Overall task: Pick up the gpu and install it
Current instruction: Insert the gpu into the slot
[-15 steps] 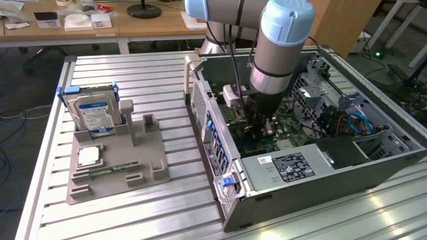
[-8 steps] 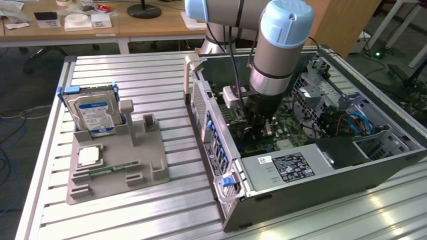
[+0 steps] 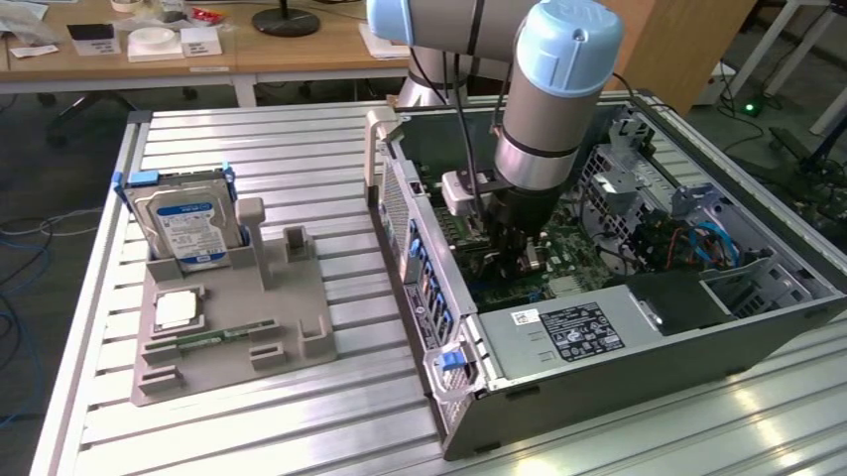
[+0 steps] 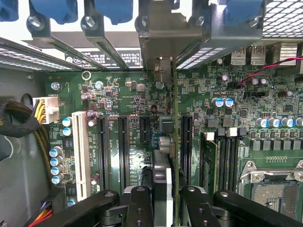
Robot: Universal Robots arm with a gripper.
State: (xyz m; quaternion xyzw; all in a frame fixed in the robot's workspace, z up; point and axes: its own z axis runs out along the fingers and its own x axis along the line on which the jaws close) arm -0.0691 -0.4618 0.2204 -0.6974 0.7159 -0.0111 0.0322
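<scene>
Motherboard (image 4: 142,94) slots below end effector-held (image 4: 163,203) gpu (image 4: 166,142).

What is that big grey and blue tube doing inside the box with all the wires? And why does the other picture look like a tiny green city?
The tube is a robot arm. It reaches down into an open computer case lying on a metal table. One picture comes from a camera standing nearby. The other comes from a camera on the arm's wrist, looking down at the green motherboard, the computer's main board. The gripper pinches a thin card, the gpu, edge-on between its black fingers, just above the board's long black slots. On the table beside the case sits a grey tray holding a silver hard drive.
</scene>
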